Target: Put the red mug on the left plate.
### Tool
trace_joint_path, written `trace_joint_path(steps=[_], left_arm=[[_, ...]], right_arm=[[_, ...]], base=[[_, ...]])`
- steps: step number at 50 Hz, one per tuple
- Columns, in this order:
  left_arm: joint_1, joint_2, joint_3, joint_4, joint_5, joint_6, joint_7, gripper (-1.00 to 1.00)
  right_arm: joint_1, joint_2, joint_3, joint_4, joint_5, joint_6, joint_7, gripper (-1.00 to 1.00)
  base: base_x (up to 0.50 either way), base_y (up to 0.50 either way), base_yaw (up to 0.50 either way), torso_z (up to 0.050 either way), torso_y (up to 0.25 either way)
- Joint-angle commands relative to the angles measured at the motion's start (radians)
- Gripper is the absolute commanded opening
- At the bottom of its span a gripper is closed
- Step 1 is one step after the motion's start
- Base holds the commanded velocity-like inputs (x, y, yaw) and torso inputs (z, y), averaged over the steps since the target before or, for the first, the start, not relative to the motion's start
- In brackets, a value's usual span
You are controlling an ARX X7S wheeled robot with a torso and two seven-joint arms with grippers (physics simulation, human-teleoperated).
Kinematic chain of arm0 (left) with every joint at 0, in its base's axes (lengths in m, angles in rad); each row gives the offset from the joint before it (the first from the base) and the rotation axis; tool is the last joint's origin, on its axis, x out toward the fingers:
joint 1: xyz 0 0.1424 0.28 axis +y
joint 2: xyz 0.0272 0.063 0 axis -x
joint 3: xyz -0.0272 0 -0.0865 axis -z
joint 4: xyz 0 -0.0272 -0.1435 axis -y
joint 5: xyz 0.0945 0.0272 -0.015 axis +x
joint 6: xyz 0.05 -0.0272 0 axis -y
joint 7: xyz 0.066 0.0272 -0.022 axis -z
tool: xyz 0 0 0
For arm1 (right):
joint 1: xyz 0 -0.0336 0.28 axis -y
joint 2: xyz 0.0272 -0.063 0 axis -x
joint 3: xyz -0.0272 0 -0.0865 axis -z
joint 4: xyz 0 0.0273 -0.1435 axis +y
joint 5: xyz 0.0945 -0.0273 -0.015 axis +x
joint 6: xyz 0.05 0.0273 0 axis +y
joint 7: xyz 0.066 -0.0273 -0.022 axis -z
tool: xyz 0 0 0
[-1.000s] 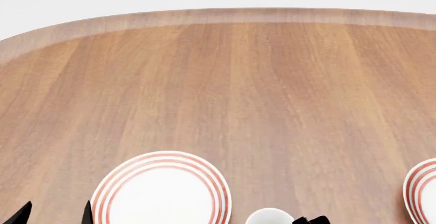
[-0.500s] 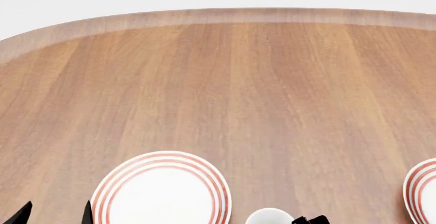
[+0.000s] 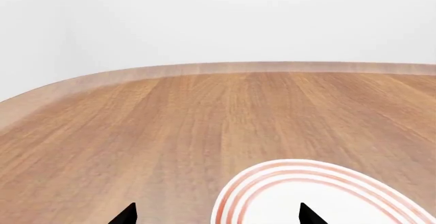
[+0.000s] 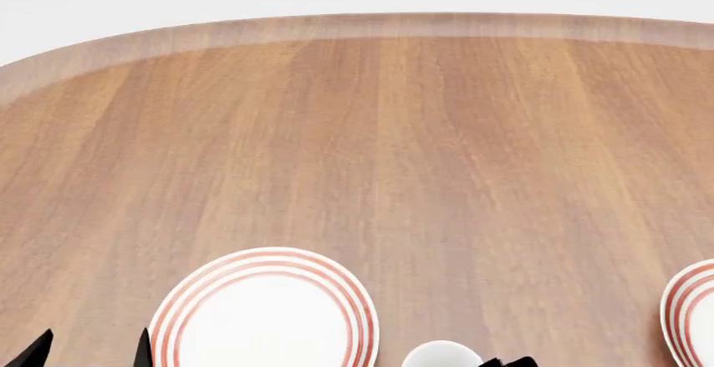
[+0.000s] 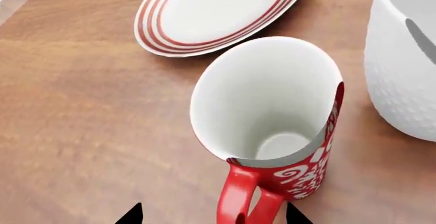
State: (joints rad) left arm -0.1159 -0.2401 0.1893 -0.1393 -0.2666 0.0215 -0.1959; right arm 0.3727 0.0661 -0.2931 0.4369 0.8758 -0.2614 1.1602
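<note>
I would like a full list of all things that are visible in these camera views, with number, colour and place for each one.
red mug: 1, red with white scroll pattern, white inside; upright on the table, its handle toward the right hand; in the head view out of sight.
left plate: 1, white with red rings; near table edge, left side.
right plate: 1, same pattern; cut off at the right border.
white mug: 1, plain white; beside the red mug.
table: 1, brown wood with rounded rim; under everything.
left hand: 1, black; fingertips apart, holding nothing, over the left plate's edge.
right hand: 1, black; fingertips apart on either side of the red mug's handle.
</note>
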Motion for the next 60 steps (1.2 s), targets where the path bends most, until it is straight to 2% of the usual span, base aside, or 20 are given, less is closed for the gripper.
trace_joint_path(steps=[1,4,5,29,54,60], left_arm=[[0.0,-0.003,0.004,0.001,-0.003,0.001,-0.004,1.0],[0.001,-0.004,0.005,0.002,-0.004,0.0,-0.005,1.0],[0.0,-0.004,0.005,0.002,-0.004,0.001,-0.005,1.0],[0.001,-0.009,0.013,0.004,-0.01,0.001,-0.013,1.0],[-0.002,-0.014,0.02,0.001,-0.018,0.003,-0.017,1.0],[-0.005,-0.014,0.024,-0.002,-0.017,0.003,-0.019,1.0]], right_arm=[[0.003,0.005,-0.013,0.007,0.009,-0.008,0.001,1.0],[0.0,0.007,-0.017,-0.002,0.008,-0.008,0.01,1.0],[-0.001,0.008,-0.016,-0.003,0.01,-0.009,0.012,-1.0],[-0.012,0.026,-0.039,-0.047,0.018,-0.011,0.038,-1.0],[-0.03,0.107,-0.166,-0.339,-0.096,0.068,0.114,-1.0],[-0.011,0.106,-0.21,-0.381,-0.097,0.064,0.036,-1.0]], base=[[0.0,0.0,0.0,0.0,0.0],[0.0,0.0,0.0,0.0,0.0],[0.0,0.0,0.0,0.0,0.0],[0.0,0.0,0.0,0.0,0.001],[0.0,0.0,0.0,0.0,0.0],[0.0,0.0,0.0,0.0,0.0]])
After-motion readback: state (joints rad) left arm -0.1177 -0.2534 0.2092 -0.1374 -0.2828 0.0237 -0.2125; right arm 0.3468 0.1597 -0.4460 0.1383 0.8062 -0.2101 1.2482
